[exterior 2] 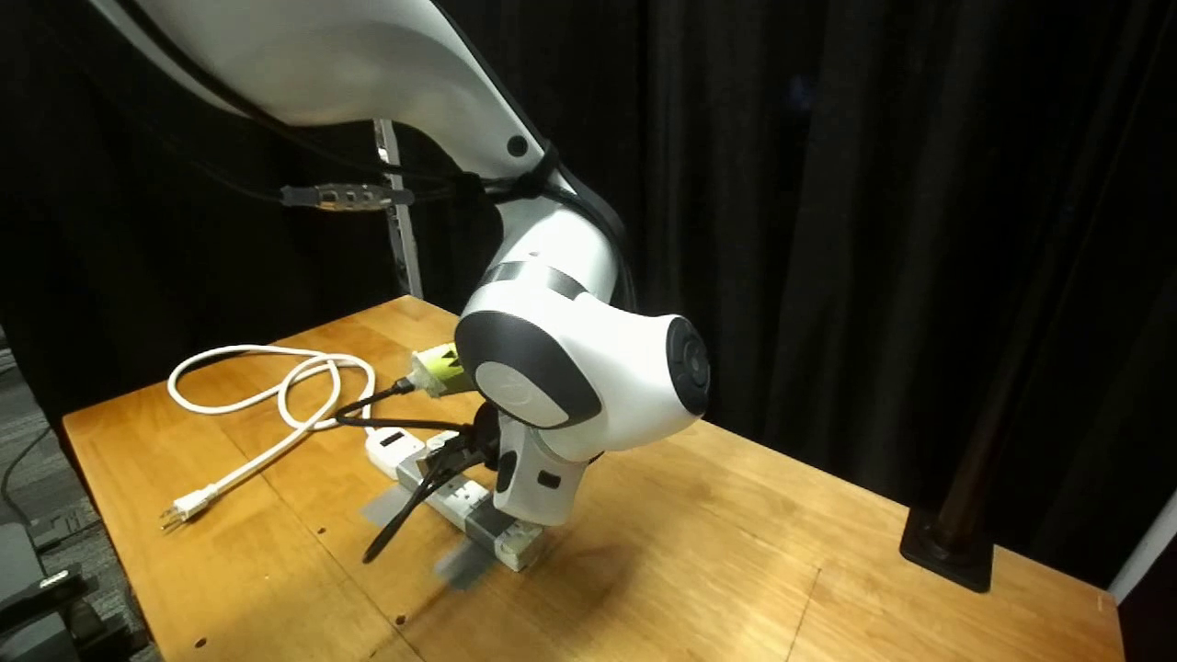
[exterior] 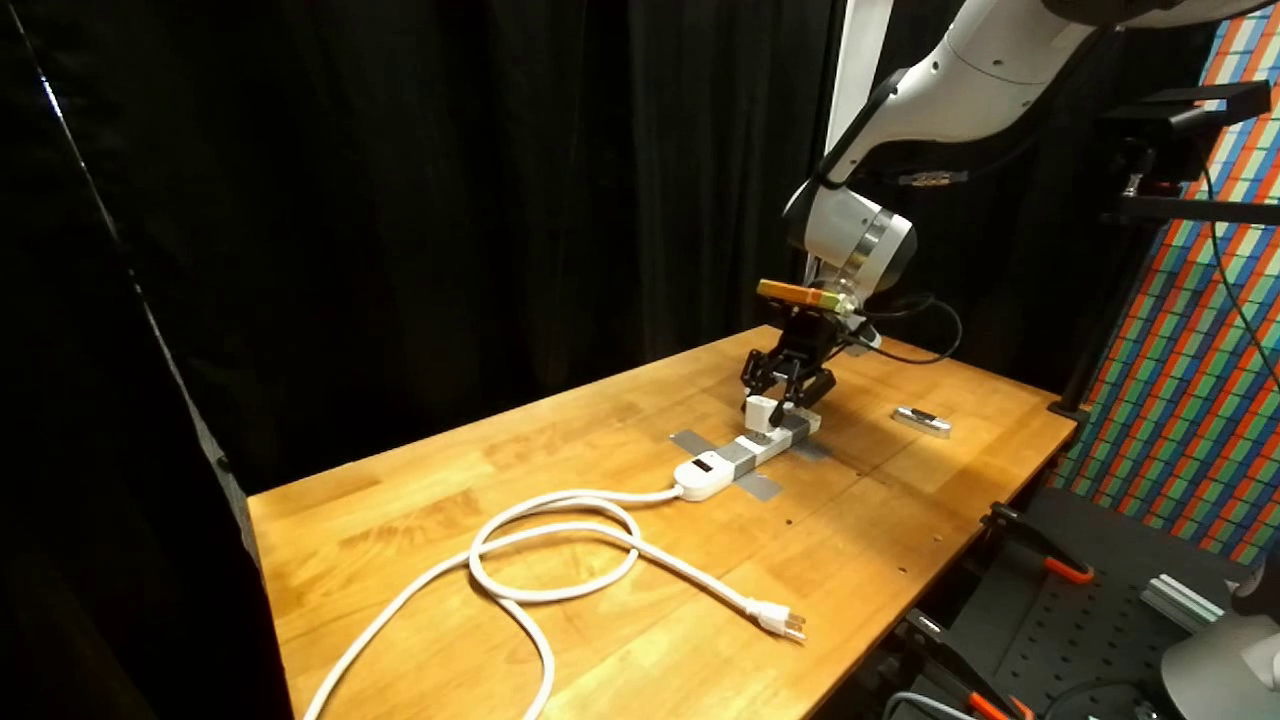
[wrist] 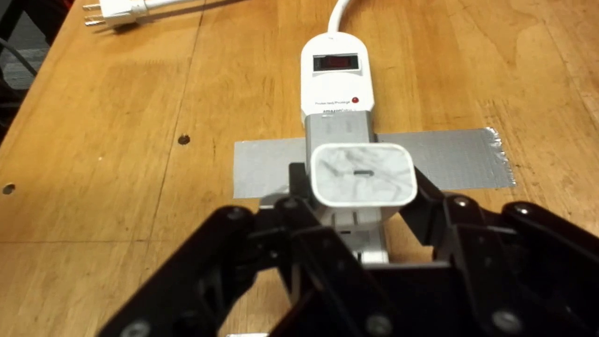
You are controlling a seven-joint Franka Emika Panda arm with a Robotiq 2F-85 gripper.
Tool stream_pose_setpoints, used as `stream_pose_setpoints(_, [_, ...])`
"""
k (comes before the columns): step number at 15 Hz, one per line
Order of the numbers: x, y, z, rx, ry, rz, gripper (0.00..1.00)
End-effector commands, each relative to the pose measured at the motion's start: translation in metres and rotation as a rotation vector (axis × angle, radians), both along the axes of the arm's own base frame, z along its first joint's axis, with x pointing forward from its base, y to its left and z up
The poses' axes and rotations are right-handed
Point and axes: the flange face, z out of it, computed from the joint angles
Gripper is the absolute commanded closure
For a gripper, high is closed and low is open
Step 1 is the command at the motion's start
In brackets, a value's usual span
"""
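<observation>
Partly hidden: power strip [wrist: 338, 86] behind gripped charger [wrist: 363, 175].

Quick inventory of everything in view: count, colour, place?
Wooden table: 1, brown, centre.
Power strip: 1, white, taped to table.
Duct tape: 2 strips, grey, across power strip.
USB-C charger: 1, white, marbled top, at power strip.
Cord with plug: 1, white, looped on table.
Unidentified object: 1, silver-black, on table.
Clamps: 2, black-orange, table edge.
Post: 1, black, table edge.
Curtains: count unclear, black, behind table.
Patterned sheet: 1, multicoloured, beyond table.
Robot arm: 1, white, over table.
Gripper: 1, black, closed on charger.
</observation>
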Motion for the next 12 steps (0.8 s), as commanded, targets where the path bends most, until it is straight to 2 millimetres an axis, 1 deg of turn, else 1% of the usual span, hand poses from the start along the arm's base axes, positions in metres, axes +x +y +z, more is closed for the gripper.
stream_pose_setpoints(1, [-0.001,-0.001,0.000,0.002,-0.068,0.050,0.76])
stream_pose_setpoints(12, [0.001,0.010,-0.004,0.008,-0.150,0.137,0.76])
